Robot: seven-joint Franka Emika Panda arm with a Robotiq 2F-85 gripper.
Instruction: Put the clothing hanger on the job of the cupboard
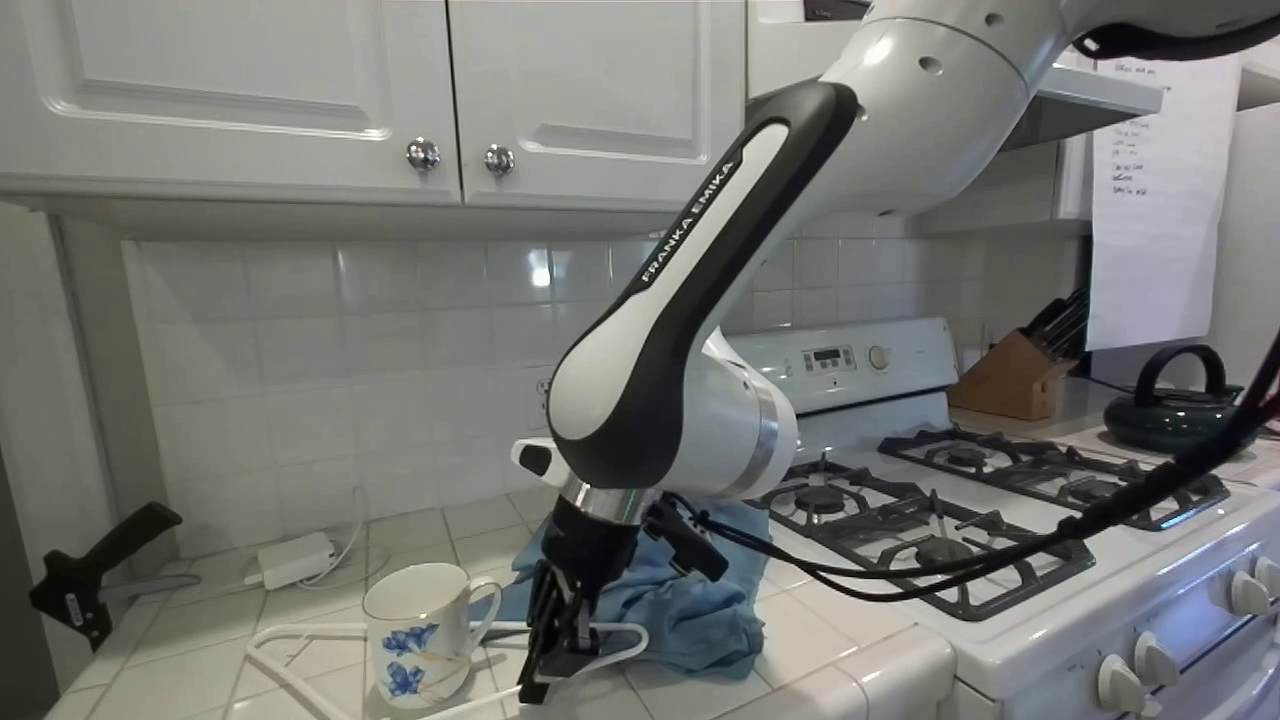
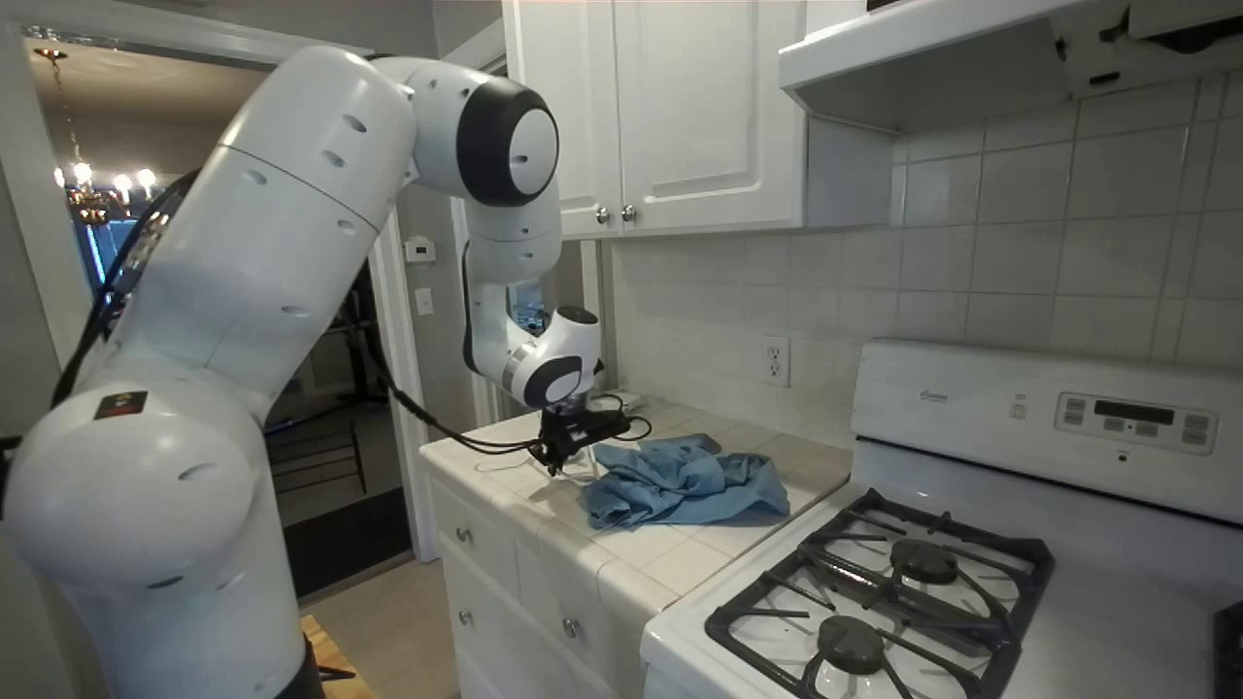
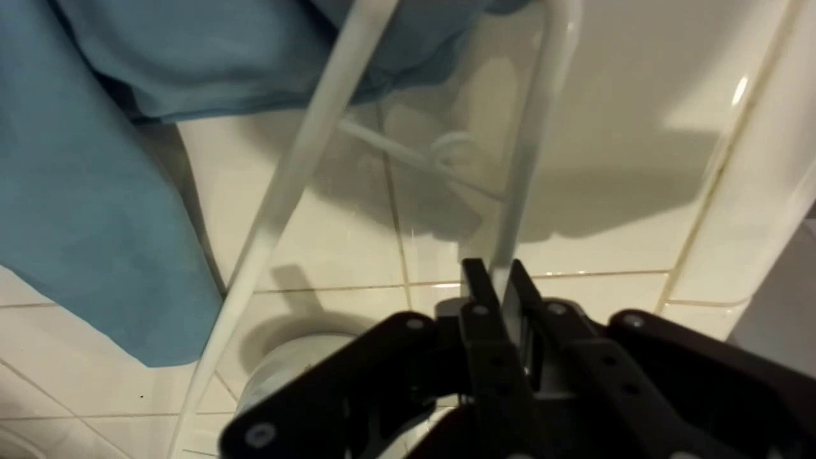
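the gripper clamps the hanger, seemingly looped around the mug; a sideways drag could topple that mug.

Glossy white arm with black trim, FRANKA EMIKA lettering, black cables, dark hand with screws, apparently greyish.

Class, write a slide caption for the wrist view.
Pincer gripping a white tubular clothing hanger, with blue cloth nearby.

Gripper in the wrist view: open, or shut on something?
The gripper is shut on the white hanger: one bar runs between its fingers, which stand close against it on either side.
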